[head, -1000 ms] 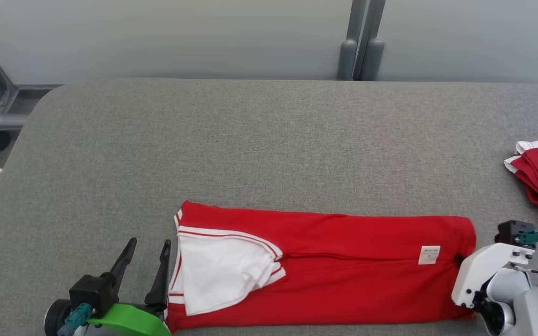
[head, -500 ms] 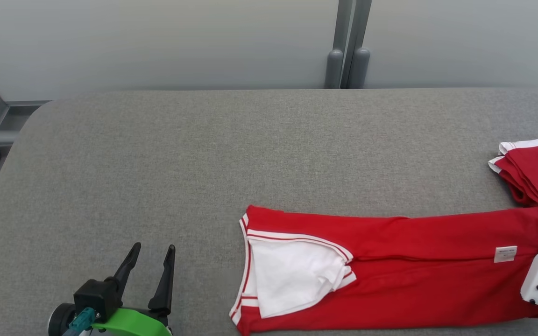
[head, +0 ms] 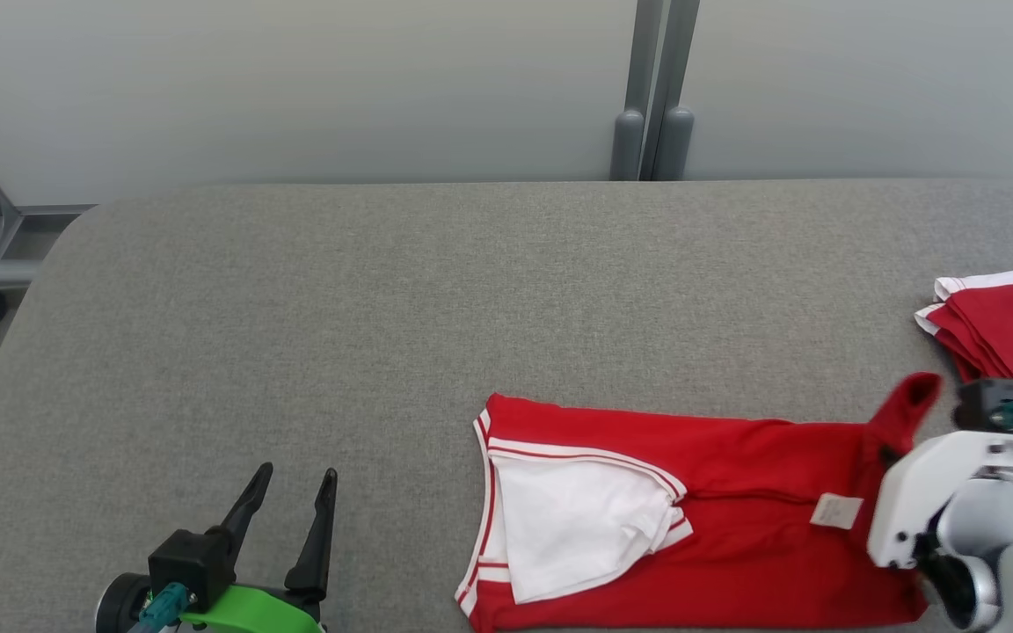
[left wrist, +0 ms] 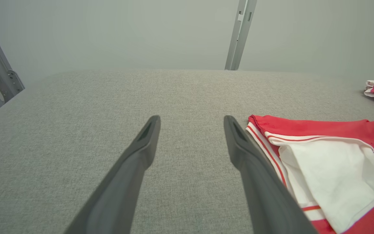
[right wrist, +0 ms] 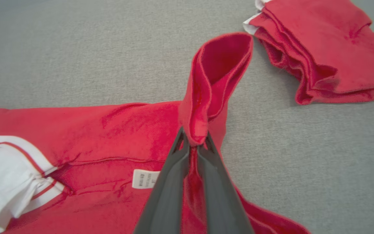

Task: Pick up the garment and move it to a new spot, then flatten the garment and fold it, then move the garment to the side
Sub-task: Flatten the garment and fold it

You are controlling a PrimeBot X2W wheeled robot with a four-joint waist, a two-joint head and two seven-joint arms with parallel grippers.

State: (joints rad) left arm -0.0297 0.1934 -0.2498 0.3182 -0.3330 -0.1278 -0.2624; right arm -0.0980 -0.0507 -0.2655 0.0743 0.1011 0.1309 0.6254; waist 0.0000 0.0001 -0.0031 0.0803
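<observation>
1. Right gripper pinches a raised fold at one end of the red garment, both dark fingers clamped on the cloth.
2. Left gripper stands with fingers spread wide and empty, near the white-trimmed end.
3. Folded lengthwise, the red garment lies along the near edge of the grey table, white label up.
4. A folded red pile sits near the lifted fold without touching it.

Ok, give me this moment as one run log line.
right gripper: shut on red shirt end, lifted | left gripper: open, clear of cloth | folded red garments: far right
</observation>
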